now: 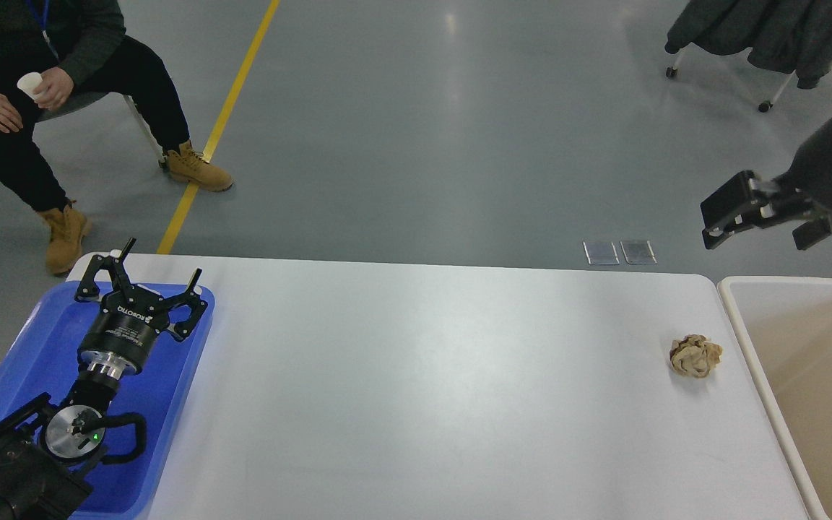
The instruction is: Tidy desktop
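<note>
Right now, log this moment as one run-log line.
left gripper: open, over blue tray | right gripper: open, raised, empty | crumpled brown paper ball: on desktop beside beige bin

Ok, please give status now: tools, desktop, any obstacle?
Left tool open over blue tray. Right tool open. Paper ball on desktop. No obstacle.

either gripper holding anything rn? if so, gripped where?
Nothing held. Left gripper is open over the blue tray; right gripper is open above the beige bin. Crumpled paper ball lies untouched on the desktop.
</note>
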{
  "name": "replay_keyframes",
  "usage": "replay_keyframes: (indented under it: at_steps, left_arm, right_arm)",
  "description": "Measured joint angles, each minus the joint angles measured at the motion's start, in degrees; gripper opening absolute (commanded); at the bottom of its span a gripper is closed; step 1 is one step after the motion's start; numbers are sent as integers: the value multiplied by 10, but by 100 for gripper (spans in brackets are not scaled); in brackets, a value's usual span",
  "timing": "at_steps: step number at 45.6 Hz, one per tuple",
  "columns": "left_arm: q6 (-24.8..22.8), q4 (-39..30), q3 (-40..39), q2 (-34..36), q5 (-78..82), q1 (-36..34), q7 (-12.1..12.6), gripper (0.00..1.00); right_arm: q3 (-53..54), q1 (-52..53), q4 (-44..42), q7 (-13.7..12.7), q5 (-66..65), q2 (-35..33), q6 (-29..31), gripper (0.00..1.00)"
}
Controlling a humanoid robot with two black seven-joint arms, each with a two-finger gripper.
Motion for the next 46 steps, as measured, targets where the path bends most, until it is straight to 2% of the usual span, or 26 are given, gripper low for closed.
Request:
replay_keyframes:
  at_steps: [11,23,46]
  left_arm:
    - [0,0,-2,-1,0,0,0,99]
    - [0,0,-5,-2,0,1,0,99]
    - [-1,0,-8,-2,-1,3,0,99]
  right_arm:
    - [-22,29,48,2,53,87,3,100]
    - [-31,39,62,5,131,159,19,100]
    - [-107,30,68,16,214,181,40,100]
